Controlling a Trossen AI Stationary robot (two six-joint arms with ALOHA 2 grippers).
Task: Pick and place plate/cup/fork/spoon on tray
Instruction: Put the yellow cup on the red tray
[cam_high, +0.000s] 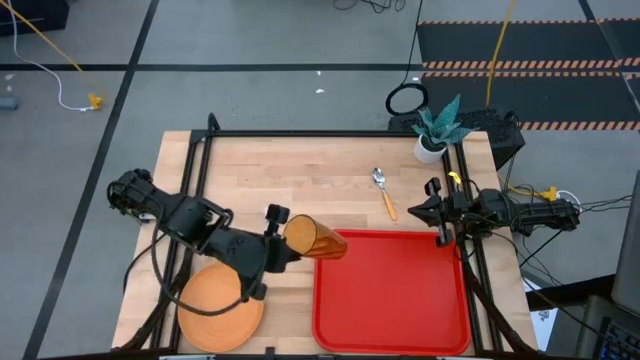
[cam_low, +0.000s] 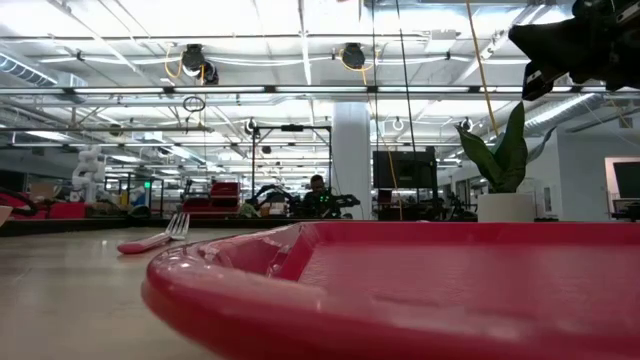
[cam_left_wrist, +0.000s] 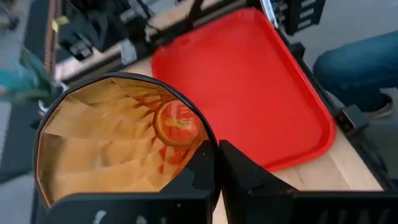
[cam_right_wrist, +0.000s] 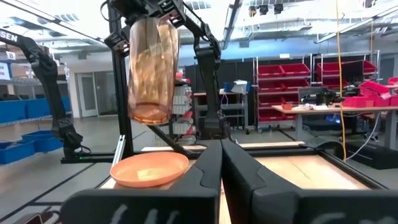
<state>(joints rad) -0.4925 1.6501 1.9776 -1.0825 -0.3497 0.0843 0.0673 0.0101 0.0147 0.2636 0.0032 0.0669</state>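
Note:
My left gripper (cam_high: 283, 232) is shut on the amber cup (cam_high: 318, 240), above the red tray's (cam_high: 390, 330) left far corner. The right wrist view shows the cup (cam_right_wrist: 149, 68) high over the table. The orange plate (cam_high: 215, 310) lies flat near the table's left near corner. The spoon (cam_high: 385, 195) lies on the wood beyond the tray. The fork (cam_low: 155, 239) shows only in the low view, lying on the table left of the tray (cam_low: 400, 290). My right gripper (cam_high: 440, 215) is shut and empty over the tray's right far corner. My left gripper holds the cup by its wall at the rim (cam_left_wrist: 208, 146), one finger (cam_left_wrist: 199, 174) inside the mouth and the other (cam_left_wrist: 255, 183) outside. The fingers come from the table's left, slanting down. The cup is lifted clear and tilted, its base (cam_high: 340, 245) toward the tray.
A white pot with a green plant (cam_high: 435, 135) stands at the table's far right corner. Black frame rails (cam_high: 200, 180) run along the table's left, far and right sides. Bare wood lies between the spoon and the left rail.

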